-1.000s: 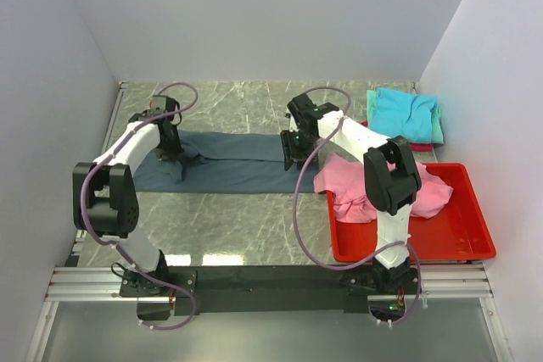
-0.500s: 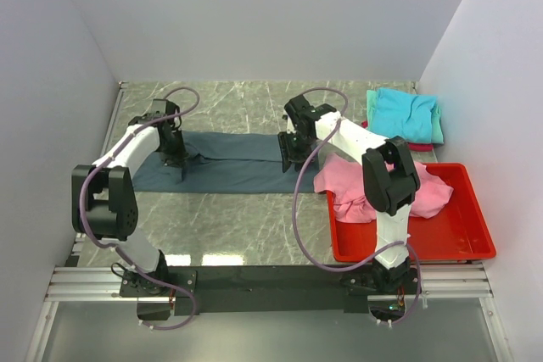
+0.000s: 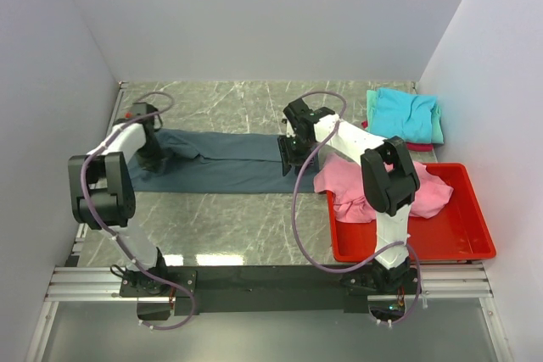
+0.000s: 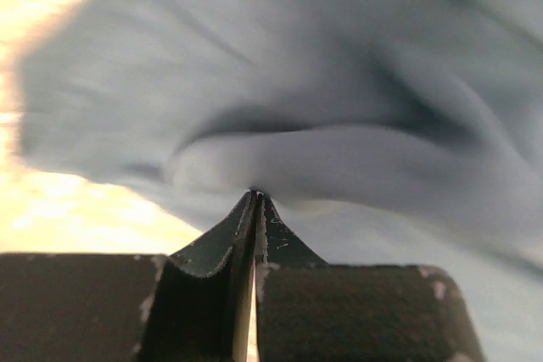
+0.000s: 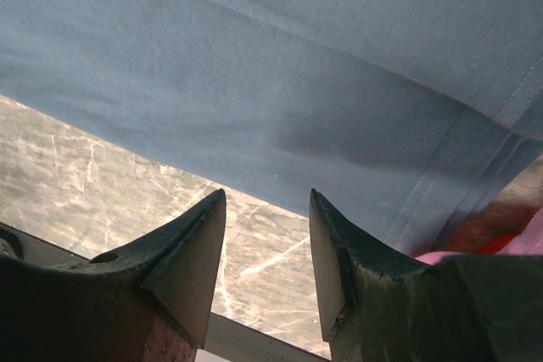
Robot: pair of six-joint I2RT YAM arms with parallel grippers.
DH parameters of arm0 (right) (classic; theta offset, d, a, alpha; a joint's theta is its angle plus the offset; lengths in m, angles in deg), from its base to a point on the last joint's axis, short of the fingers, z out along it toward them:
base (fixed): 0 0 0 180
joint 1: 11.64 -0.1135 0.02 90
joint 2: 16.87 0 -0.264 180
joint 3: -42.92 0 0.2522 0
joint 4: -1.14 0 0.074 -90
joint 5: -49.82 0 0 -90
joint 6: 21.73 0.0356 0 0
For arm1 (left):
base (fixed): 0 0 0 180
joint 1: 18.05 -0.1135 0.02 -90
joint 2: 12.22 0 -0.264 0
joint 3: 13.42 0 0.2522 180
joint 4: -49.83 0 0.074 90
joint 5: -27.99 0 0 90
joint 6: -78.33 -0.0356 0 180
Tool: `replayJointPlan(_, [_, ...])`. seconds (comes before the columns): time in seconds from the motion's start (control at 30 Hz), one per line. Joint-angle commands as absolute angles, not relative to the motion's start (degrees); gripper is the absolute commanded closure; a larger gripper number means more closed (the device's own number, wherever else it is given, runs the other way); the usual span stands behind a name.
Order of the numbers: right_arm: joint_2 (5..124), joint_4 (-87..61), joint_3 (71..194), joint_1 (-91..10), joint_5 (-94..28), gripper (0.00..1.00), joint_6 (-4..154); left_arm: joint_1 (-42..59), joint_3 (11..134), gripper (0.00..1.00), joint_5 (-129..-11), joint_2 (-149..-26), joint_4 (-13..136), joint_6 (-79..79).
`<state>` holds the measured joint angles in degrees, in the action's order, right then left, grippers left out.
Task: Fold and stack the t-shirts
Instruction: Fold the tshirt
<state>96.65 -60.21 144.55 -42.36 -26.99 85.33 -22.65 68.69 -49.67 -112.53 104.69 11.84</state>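
Observation:
The dark slate blue-grey t-shirt (image 3: 229,163) lies as a long strip across the marble table. My left gripper (image 3: 151,152) is at the shirt's left end. In the left wrist view its jaws (image 4: 255,194) are pressed together, with their tips on a raised fold of that shirt (image 4: 339,82). My right gripper (image 3: 293,154) hangs over the shirt's right end. It stands open (image 5: 267,197) with nothing between its fingers, above the near hem of the cloth (image 5: 297,82). A crumpled pink t-shirt (image 3: 352,188) spills over the rim of the red bin (image 3: 458,235).
A folded stack topped by a turquoise t-shirt (image 3: 405,114) sits at the back right corner. White walls close in the left, back and right sides. Bare marble (image 3: 229,218) stretches from the slate shirt to the arm bases.
My left gripper has travelled left and slightly toward the front along the slate shirt, drawing its bunched fold toward the left end. The right gripper has hardly moved.

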Motion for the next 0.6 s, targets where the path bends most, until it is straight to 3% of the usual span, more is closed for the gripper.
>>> replayJointPlan(0.0, [94.14, -59.47, 144.57, -43.46, -26.47, 0.49, 85.06, -25.96, 72.66, 0.92, -42.68, -111.09, 105.33, 13.38])
replayJointPlan(0.23, [94.49, -59.82, 145.27, -44.16, -26.64, 0.49, 85.06, -25.17, 76.27, 0.93, -43.99, -111.01, 104.02, 13.38])
replayJointPlan(0.57, [95.28, -60.17, 146.15, -44.43, -26.38, 0.49, 85.32, -16.91, 73.90, 0.90, -56.29, -110.03, 103.49, 18.13])
